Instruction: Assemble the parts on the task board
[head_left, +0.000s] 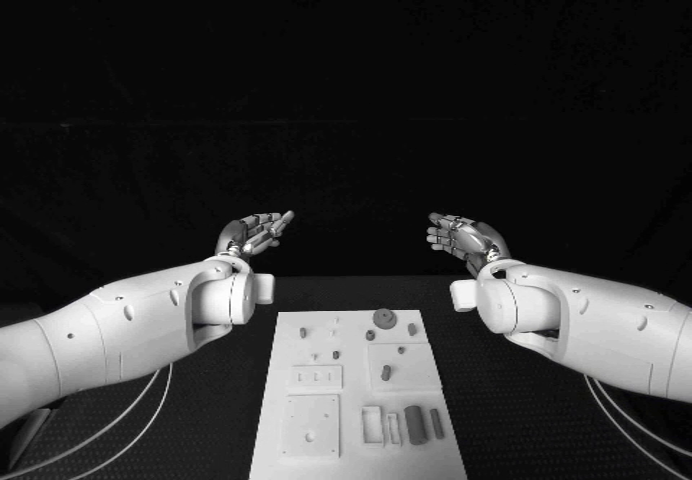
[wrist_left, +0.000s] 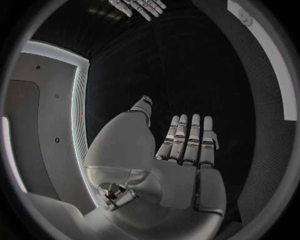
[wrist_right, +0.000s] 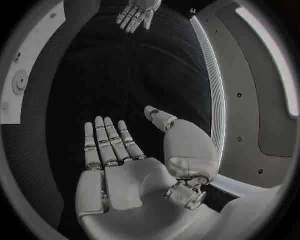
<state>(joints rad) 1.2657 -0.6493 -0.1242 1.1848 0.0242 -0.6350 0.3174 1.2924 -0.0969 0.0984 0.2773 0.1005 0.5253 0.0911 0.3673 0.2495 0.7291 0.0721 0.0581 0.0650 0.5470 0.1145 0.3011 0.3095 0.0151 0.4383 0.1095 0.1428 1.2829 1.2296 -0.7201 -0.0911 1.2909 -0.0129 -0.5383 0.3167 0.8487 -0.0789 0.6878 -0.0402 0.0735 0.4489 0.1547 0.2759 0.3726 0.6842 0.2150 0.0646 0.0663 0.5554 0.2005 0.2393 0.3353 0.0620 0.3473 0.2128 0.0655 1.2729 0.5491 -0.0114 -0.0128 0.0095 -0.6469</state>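
Both hands hang empty above a black table (head_left: 173, 440), palms turned toward each other, as the white task board (head_left: 361, 400) lies between and nearer the robot than the two hands. The head view alone takes in the board whole: a round dark part (head_left: 387, 318) sits at its far end, closest to the hands, small parts (head_left: 387, 372) are scattered along its middle, and dark parts (head_left: 415, 424) lie side by side at its near end, furthest from the hands. In the left wrist view, the left hand (wrist_left: 187, 150) shows its open palm, fingers straight and side by side with the thumb held apart, and the fingertips of the right hand (wrist_left: 139, 7) appear across from it. The right wrist view mirrors this: the right hand (wrist_right: 119, 160) lies flat and unclenched, fingers slightly fanned and thumb out to the side, facing the left hand (wrist_right: 136, 12) across the gap, with a strip of the board (wrist_right: 28, 65) at the edge. The table top is dark and textured, and the room beyond it is black. In the head view the left hand (head_left: 254, 234) and right hand (head_left: 464, 238) are raised well apart, beyond the board's far end, touching nothing.
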